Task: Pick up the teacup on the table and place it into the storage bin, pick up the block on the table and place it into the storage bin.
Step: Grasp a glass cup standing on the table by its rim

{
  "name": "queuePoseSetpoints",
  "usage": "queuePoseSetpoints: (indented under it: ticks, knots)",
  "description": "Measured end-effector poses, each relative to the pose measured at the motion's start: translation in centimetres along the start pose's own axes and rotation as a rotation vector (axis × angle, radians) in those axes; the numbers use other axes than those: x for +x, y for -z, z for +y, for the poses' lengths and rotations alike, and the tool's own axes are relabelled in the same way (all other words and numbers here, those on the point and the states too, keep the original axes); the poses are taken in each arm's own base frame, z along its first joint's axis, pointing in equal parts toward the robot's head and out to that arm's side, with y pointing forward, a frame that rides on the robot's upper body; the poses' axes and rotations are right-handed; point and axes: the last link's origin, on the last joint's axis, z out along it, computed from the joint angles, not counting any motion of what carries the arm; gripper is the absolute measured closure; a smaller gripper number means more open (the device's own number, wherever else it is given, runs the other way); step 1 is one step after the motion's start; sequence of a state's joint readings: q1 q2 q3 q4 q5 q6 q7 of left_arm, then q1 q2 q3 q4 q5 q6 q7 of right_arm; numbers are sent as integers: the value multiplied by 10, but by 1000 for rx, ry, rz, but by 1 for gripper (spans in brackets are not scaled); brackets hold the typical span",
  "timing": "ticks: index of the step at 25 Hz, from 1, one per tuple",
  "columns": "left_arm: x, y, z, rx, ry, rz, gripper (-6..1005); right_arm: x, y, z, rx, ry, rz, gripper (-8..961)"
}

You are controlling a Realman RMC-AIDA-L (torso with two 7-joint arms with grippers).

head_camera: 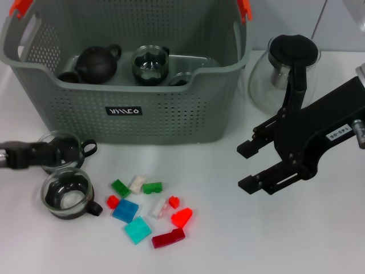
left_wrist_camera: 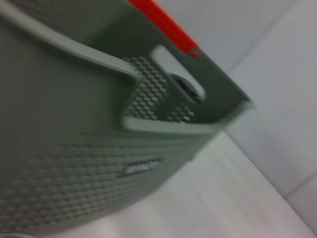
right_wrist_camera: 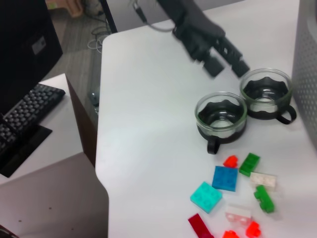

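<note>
Two glass teacups with black inserts stand on the white table in front of the storage bin: the farther teacup (head_camera: 64, 147) (right_wrist_camera: 266, 91) and the nearer teacup (head_camera: 67, 193) (right_wrist_camera: 221, 116). Several coloured blocks (head_camera: 149, 206) (right_wrist_camera: 233, 191) lie to the right of them. My left gripper (head_camera: 54, 154) (right_wrist_camera: 228, 66) reaches in from the left, open, its tips well above the farther teacup. My right gripper (head_camera: 251, 166) hovers open and empty to the right of the bin. The grey-green storage bin (head_camera: 171, 117) (left_wrist_camera: 99, 163) holds a dark teapot (head_camera: 97, 63) and glass cups.
A glass teapot (head_camera: 288, 65) with a black lid and handle stands at the back right, behind my right arm. The table's left edge (right_wrist_camera: 99, 148) drops off to a desk with a keyboard (right_wrist_camera: 25, 111).
</note>
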State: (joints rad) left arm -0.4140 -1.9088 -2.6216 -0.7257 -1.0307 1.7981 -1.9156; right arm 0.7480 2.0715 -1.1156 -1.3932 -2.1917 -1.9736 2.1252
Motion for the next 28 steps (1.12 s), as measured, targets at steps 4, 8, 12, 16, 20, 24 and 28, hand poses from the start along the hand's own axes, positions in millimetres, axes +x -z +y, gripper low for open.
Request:
queuePoseSetpoints:
  ticks: [4, 8, 12, 16, 20, 24, 28]
  knots:
    - [12, 14, -6, 70, 79, 23, 86, 1, 3, -2, 5, 26, 7, 267]
    - [18, 24, -9, 103, 133, 17, 86, 5, 3, -3, -3, 40, 12, 267]
    - [23, 36, -8, 126, 141, -29, 87, 7, 6, -6, -10, 33, 18, 266]
    - [24, 41, -4, 136, 128, -97, 87, 8, 6, -8, -19, 30, 21, 266]
    - [21, 38, 2, 107, 83, -182, 87, 8, 5, -11, -24, 31, 13, 266]
    - [17, 31, 1, 106, 71, -223, 87, 7, 6, -14, -26, 24, -14, 266]
    - [10, 22, -2, 131, 115, -265, 87, 6, 7, -16, -21, 27, -21, 266]
